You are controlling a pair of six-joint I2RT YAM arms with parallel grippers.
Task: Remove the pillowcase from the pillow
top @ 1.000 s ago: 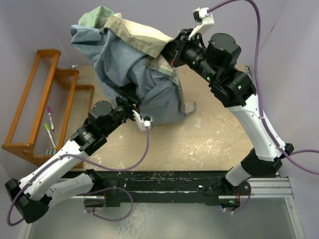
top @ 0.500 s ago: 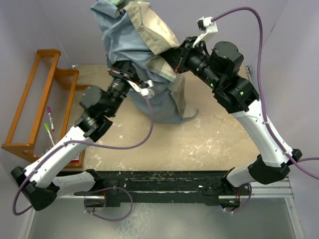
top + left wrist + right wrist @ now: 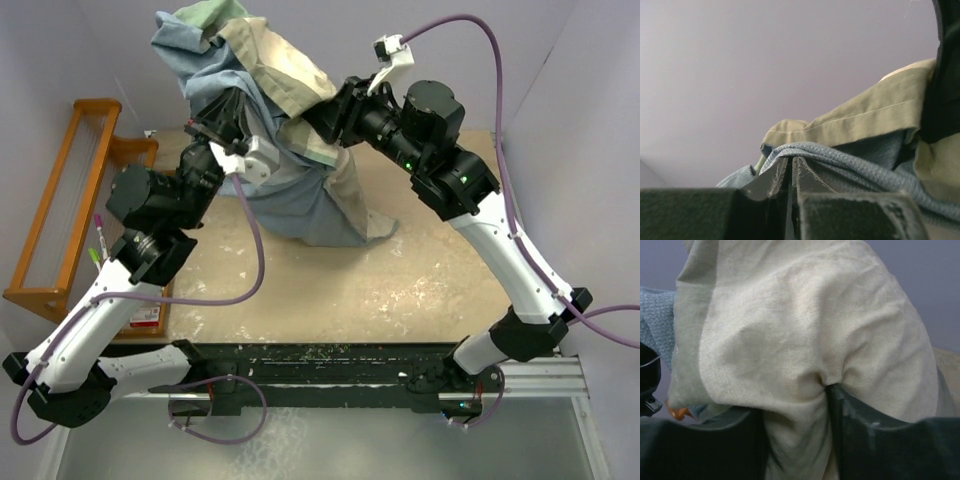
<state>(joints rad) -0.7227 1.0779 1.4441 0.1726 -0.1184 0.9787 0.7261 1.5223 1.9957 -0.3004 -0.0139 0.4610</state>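
The pillowcase (image 3: pixel 290 190) hangs in a tall bunch over the table's back, pale grey-blue inside showing, with cream, olive and green panels on top. My left gripper (image 3: pixel 212 115) is raised at its left side, shut on a grey-blue fold (image 3: pixel 840 162) that lies over its tips (image 3: pixel 791 159). From the right, my right gripper (image 3: pixel 325 115) reaches in; its jaws stand apart with cream cloth (image 3: pixel 790 330) still bunched between them (image 3: pixel 794 405). The pillow is hidden under the cloth.
A wooden rack (image 3: pixel 90 200) stands at the table's left edge, with markers (image 3: pixel 100 245) lying in it. A red and white card (image 3: pixel 145 318) lies under the left arm. Purple walls close the back and sides. A black rail (image 3: pixel 330 360) runs along the near edge.
The left gripper rose open, up and to the left, then shut on the cloth up high. The right gripper's jaws have just parted. The cloth bunch shifted left.
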